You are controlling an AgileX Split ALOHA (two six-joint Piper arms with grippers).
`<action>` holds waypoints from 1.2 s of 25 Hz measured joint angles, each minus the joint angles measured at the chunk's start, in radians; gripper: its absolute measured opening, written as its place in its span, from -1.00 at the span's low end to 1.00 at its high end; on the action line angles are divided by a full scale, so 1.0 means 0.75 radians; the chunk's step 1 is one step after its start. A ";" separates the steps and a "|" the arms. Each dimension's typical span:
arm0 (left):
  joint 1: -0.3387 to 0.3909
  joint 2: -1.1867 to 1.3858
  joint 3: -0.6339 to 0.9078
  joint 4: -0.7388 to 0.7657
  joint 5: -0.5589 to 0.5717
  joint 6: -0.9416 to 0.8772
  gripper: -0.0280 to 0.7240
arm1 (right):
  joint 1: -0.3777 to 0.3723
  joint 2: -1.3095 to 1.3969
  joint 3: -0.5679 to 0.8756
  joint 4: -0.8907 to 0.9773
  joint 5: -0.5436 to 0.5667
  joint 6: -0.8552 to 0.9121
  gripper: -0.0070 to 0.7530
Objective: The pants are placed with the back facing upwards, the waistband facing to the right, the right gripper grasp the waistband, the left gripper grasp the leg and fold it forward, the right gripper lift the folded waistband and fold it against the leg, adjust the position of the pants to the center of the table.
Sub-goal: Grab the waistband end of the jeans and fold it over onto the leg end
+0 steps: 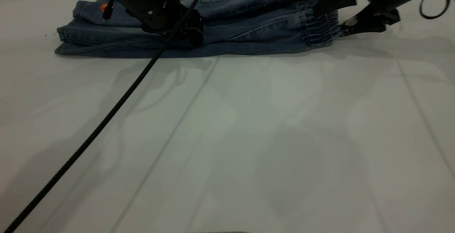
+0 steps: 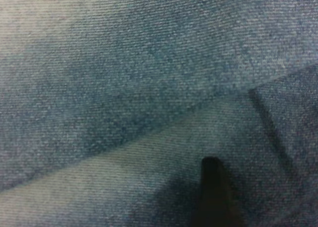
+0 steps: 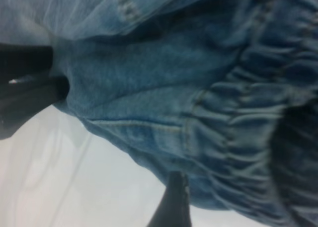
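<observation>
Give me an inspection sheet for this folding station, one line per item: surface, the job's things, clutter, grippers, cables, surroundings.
Surface: white table, bare in front of the garment, faint seam lines across it.
Job's things: the pants lie folded lengthwise at the far side; the waistband is at the right end, its upper layer raised; an orange print patch shows at the left end.
Clutter: nothing seen.
Grippers: left gripper is down on the middle of the pants; right gripper is open, one finger above and one below the waistband end.
Cables: a black braided cable runs from the left arm across the table to the near left corner.
Surroundings: nothing seen.
</observation>
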 joint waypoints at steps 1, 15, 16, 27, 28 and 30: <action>-0.003 0.000 -0.001 0.000 0.000 0.000 0.28 | 0.015 0.000 0.000 -0.005 -0.016 -0.006 0.62; -0.030 0.006 -0.002 0.000 -0.007 0.000 0.28 | 0.151 0.000 0.000 0.025 -0.232 -0.020 -0.38; -0.031 0.006 -0.002 0.000 -0.001 0.000 0.28 | 0.148 0.000 0.000 0.021 -0.233 -0.022 -0.62; -0.037 -0.142 -0.011 0.004 0.199 -0.002 0.28 | -0.047 -0.135 0.001 -0.119 -0.174 0.036 -0.90; -0.037 -0.160 -0.017 0.006 0.216 -0.002 0.28 | -0.069 -0.164 0.001 -0.130 -0.169 0.047 -0.90; -0.036 -0.185 -0.030 0.016 0.249 -0.002 0.28 | -0.100 -0.214 0.001 -0.154 -0.149 0.064 -0.90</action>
